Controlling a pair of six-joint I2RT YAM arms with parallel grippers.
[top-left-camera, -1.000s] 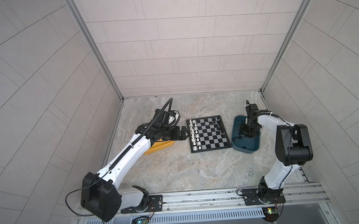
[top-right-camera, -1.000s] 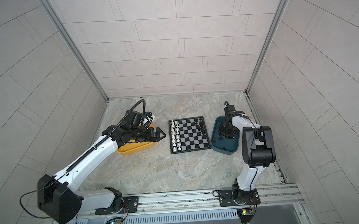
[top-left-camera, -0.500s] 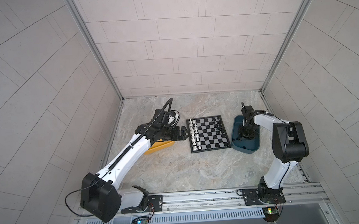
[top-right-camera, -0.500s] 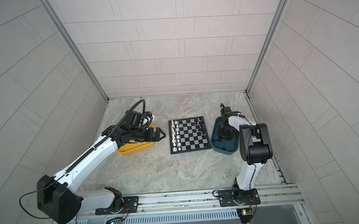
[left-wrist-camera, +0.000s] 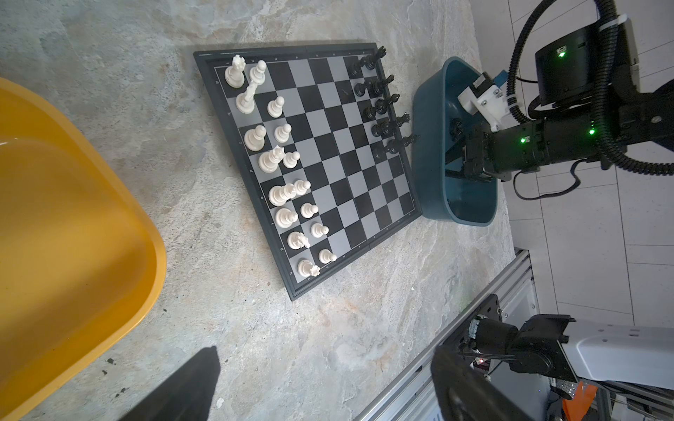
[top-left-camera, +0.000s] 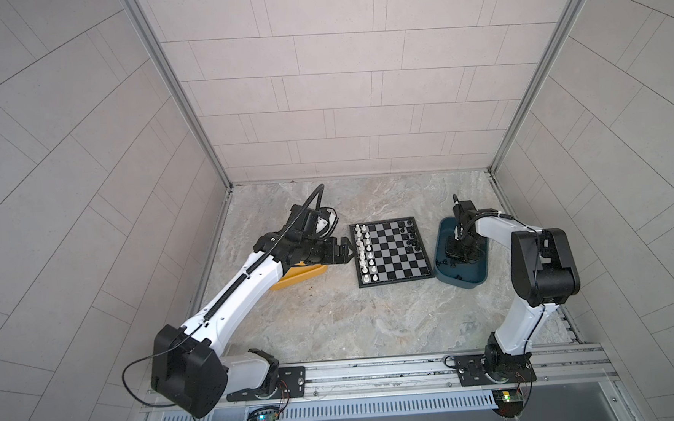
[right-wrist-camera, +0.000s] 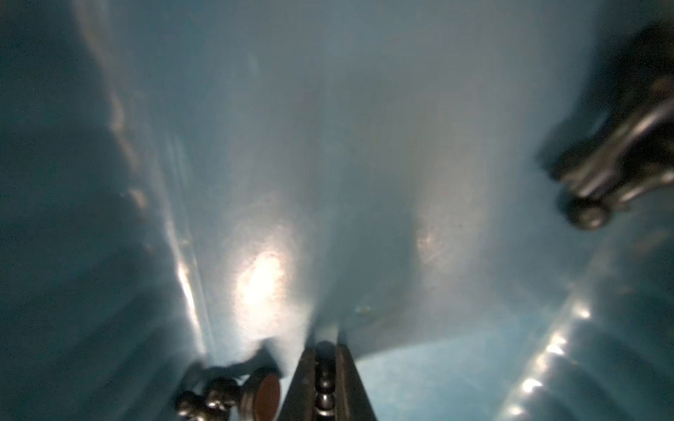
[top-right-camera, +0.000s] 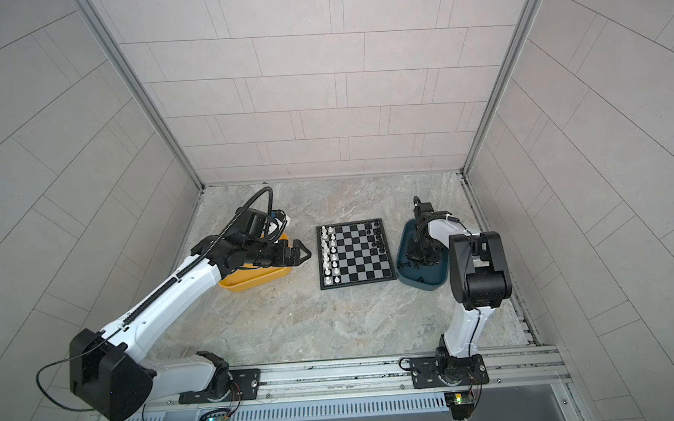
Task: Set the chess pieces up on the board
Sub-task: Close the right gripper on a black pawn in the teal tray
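The grey marbled table [top-left-camera: 333, 318] carries everything. The left arm stretches low from the near rail, forearm over the smooth yellow tray [top-left-camera: 299, 278], its left gripper [top-left-camera: 348, 250] level, pointing at the board's left edge, jaws spread wide and empty. The right arm folds with a high elbow and its wrist plunges straight down into the glossy teal tray [top-left-camera: 466, 284], which lies just beside the board's right edge.

The board [top-left-camera: 389, 252] lies flat between the 2 trays, a square of black and grey checks, turned slightly off the table's edges. In the left wrist view, 16 white pieces [left-wrist-camera: 281, 193] stand upright in 2 files along its left side, running near to far; black pieces [left-wrist-camera: 381, 107] stand in pairs along the far part of the right side.

In the right wrist view the right gripper [right-wrist-camera: 324, 364] is clamped on 1 slender, beaded black piece [right-wrist-camera: 324, 379], its long axis along the fingers. 2 loose black pieces lie toppled in the tray, 1 [right-wrist-camera: 226, 397] showing a reddish-brown round base.
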